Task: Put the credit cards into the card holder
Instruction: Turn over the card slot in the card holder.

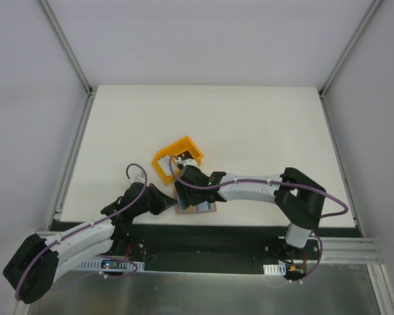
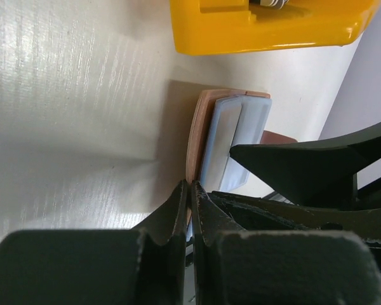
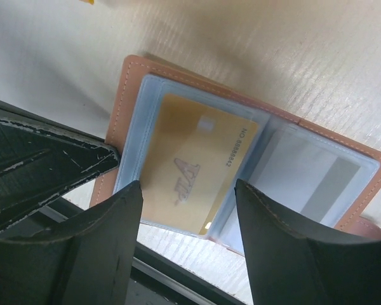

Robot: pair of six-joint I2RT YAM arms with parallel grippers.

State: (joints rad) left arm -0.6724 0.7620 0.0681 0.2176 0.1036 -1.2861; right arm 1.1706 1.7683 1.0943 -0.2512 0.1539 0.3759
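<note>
While the left arm [image 1: 72, 239] reaches in from the near left corner, the left tool [image 2: 189, 190] lies low over the tabletop [image 1: 249, 125] with its two fingers pressed together and no gap between them. Their tips meet the left edge of the card holder [image 3: 124, 95]. I cannot tell whether the brown cover is nipped between them or only touched.

The card holder lies opened flat at the near edge of the tabletop, just in front of the arm bases, its pinkish-brown border framing clear sleeves [image 3: 136, 114]. Just behind it, and slightly to the left, sits a yellow bin [image 1: 163, 167] turned at an angle. Something small lies inside, too small to identify.

A gold credit card [image 3: 190, 146] with a printed number sits inside the left sleeve. To its right, a pale credit card [image 3: 305, 171] with a grey stripe sits in the neighbouring sleeve.

The right tool [image 3: 187, 187] stands directly over the open holder with its fingers well apart and nothing between them. In the wrist view they frame the lower part of the gold card. Whether the fingertips touch the sleeves cannot be told.

The right arm [image 1: 249, 189] stretches leftward across the near part of the tabletop from its base at the near right.
</note>
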